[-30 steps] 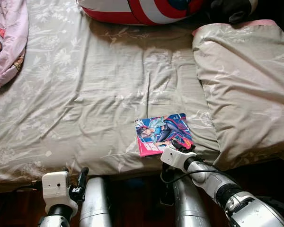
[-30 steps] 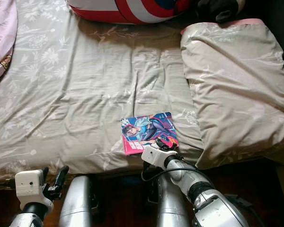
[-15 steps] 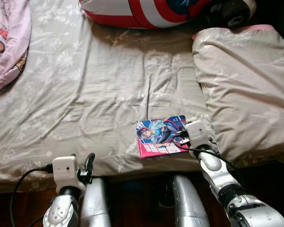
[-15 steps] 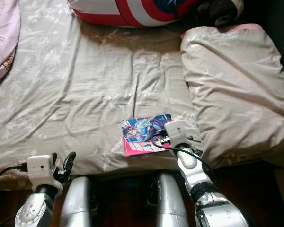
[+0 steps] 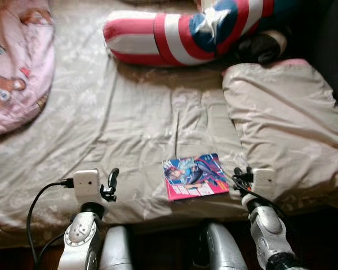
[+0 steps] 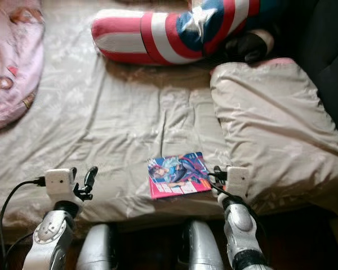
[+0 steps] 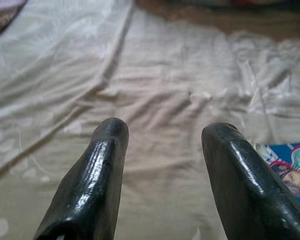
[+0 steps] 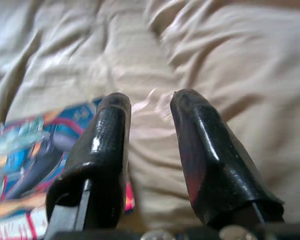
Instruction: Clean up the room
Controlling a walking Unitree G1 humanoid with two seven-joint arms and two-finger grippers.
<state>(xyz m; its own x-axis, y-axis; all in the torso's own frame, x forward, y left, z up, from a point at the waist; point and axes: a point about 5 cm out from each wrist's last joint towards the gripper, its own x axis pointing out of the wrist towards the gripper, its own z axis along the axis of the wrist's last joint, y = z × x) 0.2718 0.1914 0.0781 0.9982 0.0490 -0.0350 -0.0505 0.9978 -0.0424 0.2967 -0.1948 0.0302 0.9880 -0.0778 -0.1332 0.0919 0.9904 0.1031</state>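
Observation:
A colourful comic book [image 5: 194,176] lies flat on the beige bed sheet [image 5: 129,124], close to the bed's front edge. My right gripper [image 5: 239,178] hovers just to the right of the book, between it and the beige pillow [image 5: 287,124]. In the right wrist view its fingers [image 8: 112,135] stand open with only sheet between them, and the book [image 8: 30,145] lies off to one side. My left gripper [image 5: 111,182] is open over the sheet, well left of the book. The book's corner [image 7: 287,167] shows beside that gripper's fingers [image 7: 107,165].
A red, white and blue striped plush cushion [image 5: 180,34] lies across the head of the bed, with a dark object [image 5: 262,48] beside it. A pink printed blanket [image 5: 17,62] is bunched at the far left. My silver legs [image 5: 118,253] stand against the bed's front edge.
The camera has tilted up, showing more of the bed's far end. My right gripper has moved off the book to its right side. The left gripper has risen over the sheet.

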